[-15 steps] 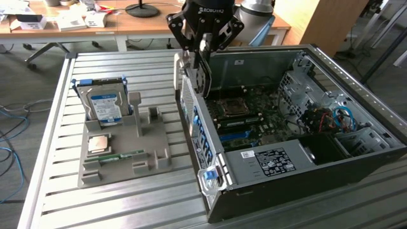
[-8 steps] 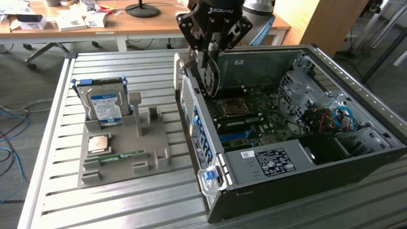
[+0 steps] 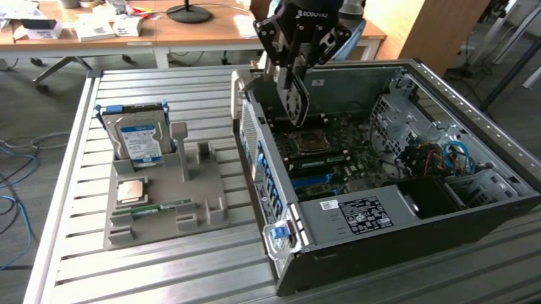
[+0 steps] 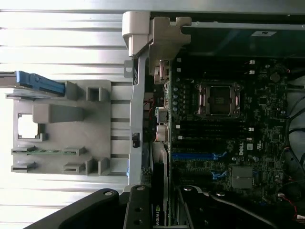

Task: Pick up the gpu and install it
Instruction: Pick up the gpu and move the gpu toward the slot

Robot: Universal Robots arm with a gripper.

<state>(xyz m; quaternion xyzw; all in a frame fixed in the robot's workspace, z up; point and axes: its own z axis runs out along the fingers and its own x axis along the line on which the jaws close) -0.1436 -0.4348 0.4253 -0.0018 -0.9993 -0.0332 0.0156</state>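
Note:
The gpu [image 3: 298, 111] is a thin dark card hanging on edge, held from above by my gripper [image 3: 292, 75], which is shut on it. It hovers over the back part of the open computer case [image 3: 473, 209], above the motherboard [image 3: 338, 158] and clear of it. In the wrist view the gpu [image 4: 160, 188] shows edge-on between my gripper's [image 4: 162, 214] dark fingers, near the case's rear wall. The blue slots [image 4: 195, 156] on the motherboard [image 4: 224, 143] lie to the card's right in that view.
A grey parts fixture [image 3: 203, 215] lies at the exterior view's left of the case, holding a hard drive with a blue label [image 3: 139, 139], a square chip [image 3: 133, 190] and a green memory stick [image 3: 161, 207]. Cables [image 3: 439, 158] crowd the case's right end. Desks stand behind.

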